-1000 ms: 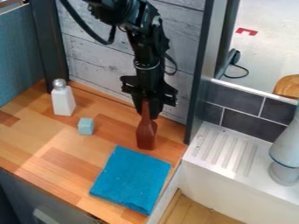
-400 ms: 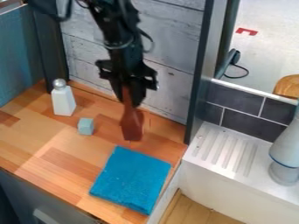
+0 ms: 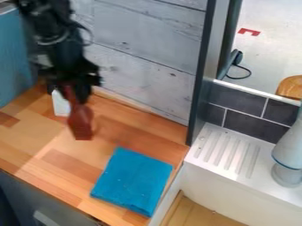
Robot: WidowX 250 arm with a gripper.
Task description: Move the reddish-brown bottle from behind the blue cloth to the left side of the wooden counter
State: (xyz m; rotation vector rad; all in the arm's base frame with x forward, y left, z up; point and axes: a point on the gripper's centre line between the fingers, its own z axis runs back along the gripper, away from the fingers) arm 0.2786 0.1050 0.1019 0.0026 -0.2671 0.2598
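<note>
Brown bottle shifted toward shaker [image 3: 60, 106] — long axis steep, wide end down.

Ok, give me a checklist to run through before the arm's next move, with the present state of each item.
1. Gripper has the brown bottle by its narrow end: ok.
2. Bottle's wide end points down: ok.
3. Bottle lifted off the wooden counter: ok.
4. Blue cloth lies flat, apart from the bottle: ok.
5. Unblocked view of the white shaker: not ok, gripper and bottle partly cover it.
6. Gap between bottle and shaker: cannot tell.
</note>
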